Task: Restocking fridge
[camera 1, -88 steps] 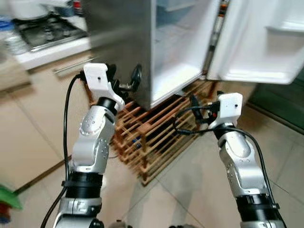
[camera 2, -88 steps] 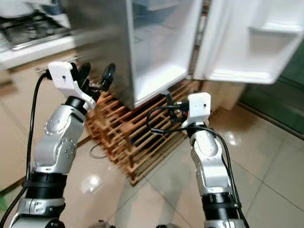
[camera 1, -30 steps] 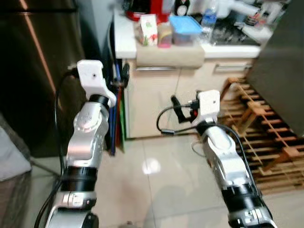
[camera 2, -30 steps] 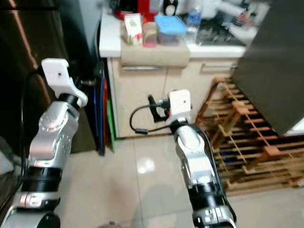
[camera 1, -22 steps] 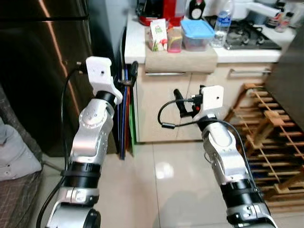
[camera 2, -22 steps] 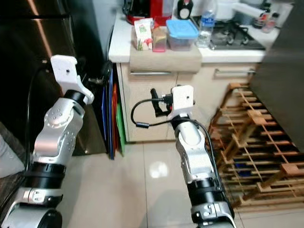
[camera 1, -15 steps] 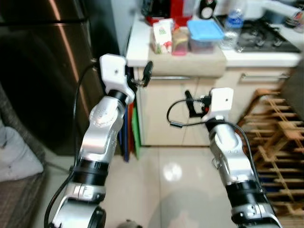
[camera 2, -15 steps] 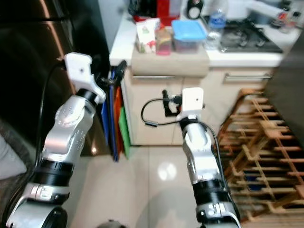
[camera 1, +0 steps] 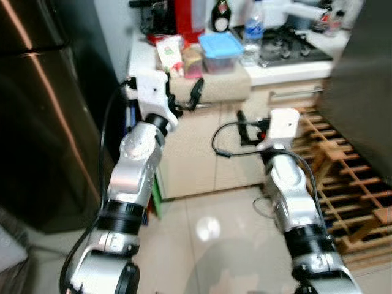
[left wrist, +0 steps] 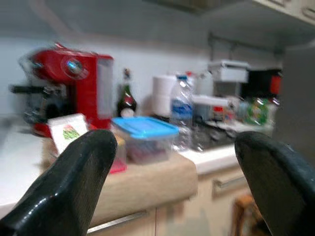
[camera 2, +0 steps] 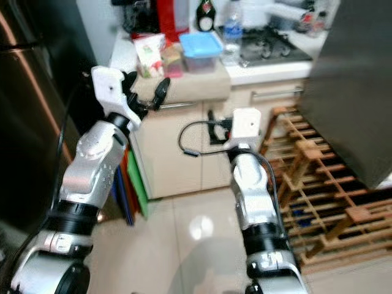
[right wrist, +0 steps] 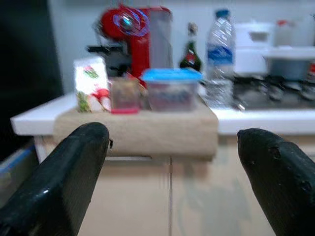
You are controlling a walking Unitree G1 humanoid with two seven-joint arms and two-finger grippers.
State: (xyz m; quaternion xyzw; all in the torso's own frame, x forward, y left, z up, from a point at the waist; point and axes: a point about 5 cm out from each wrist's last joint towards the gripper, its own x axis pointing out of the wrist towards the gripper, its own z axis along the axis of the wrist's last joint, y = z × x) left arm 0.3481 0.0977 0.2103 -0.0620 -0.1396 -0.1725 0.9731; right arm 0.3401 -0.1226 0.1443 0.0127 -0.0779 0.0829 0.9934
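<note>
On the white counter (camera 1: pixel 294 70) a beige mat (camera 1: pixel 214 86) carries a juice carton (camera 1: pixel 169 55), a small pink tub (camera 1: pixel 193 60) and a clear box with a blue lid (camera 1: pixel 219 52). A water bottle (camera 1: pixel 251 40) stands just behind them. My left gripper (camera 1: pixel 182 101) is raised in front of the mat's edge, open and empty. My right gripper (camera 1: pixel 248 127) hangs lower, before the cabinet front, also open and empty. Both wrist views look at the carton (right wrist: pixel 91 83) and the blue-lidded box (left wrist: pixel 145 137) between spread fingers (right wrist: pixel 59 172).
A red coffee machine (camera 1: pixel 184 15) and a dark bottle (right wrist: pixel 190 54) stand at the counter's back, with a gas hob (camera 1: pixel 288 46) to the right. A dark steel appliance (camera 1: pixel 37 122) rises on the left. A wooden rack (camera 1: pixel 349 184) sits on the floor at right, under the grey side of the fridge.
The view has swung away from the open fridge to the counter and drawn closer to it. Both arms stay raised with their grippers open.
</note>
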